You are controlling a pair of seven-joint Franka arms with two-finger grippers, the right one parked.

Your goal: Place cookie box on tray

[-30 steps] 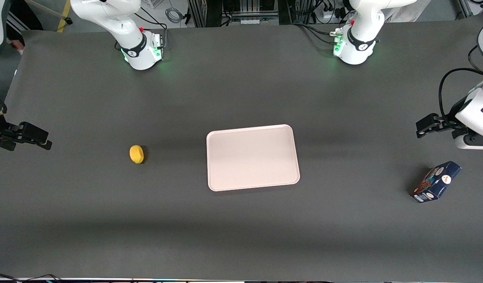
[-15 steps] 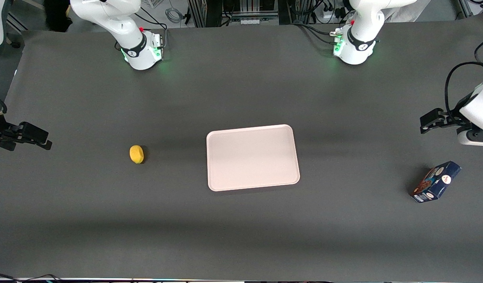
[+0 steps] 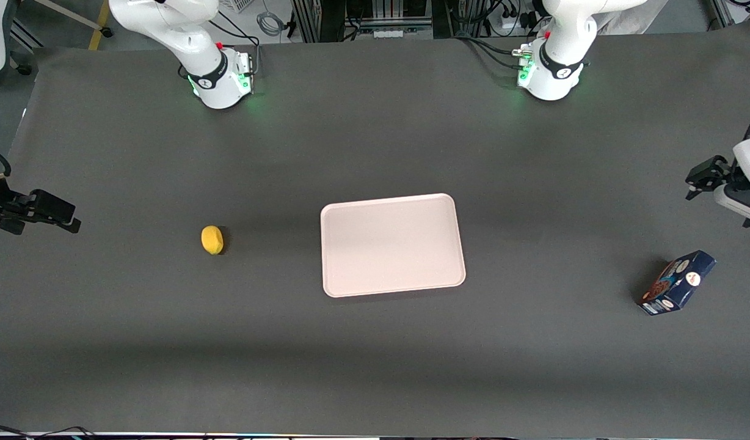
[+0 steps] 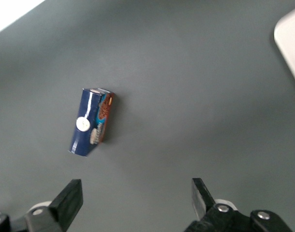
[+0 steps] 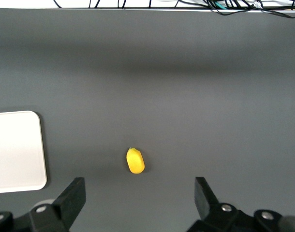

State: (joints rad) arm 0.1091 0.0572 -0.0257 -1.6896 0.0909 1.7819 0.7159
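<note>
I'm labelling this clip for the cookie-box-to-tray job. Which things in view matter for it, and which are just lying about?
Part of the job:
cookie box, on the table toward the working arm's end
tray, mid-table, nothing on it
gripper, open, above the table near the box

Just lying about:
yellow lump, toward the parked arm's end

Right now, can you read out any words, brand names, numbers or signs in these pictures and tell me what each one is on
Cookie box: a round white logo and pale print beside the cookie picture, too blurred to read.
Tray: plain, no text.
Yellow lump: no text.
Arm bases: a small round mark on the dark band, not readable.
The gripper, open above the table near the box, carries no lettering.
So no text can be quoted.
</note>
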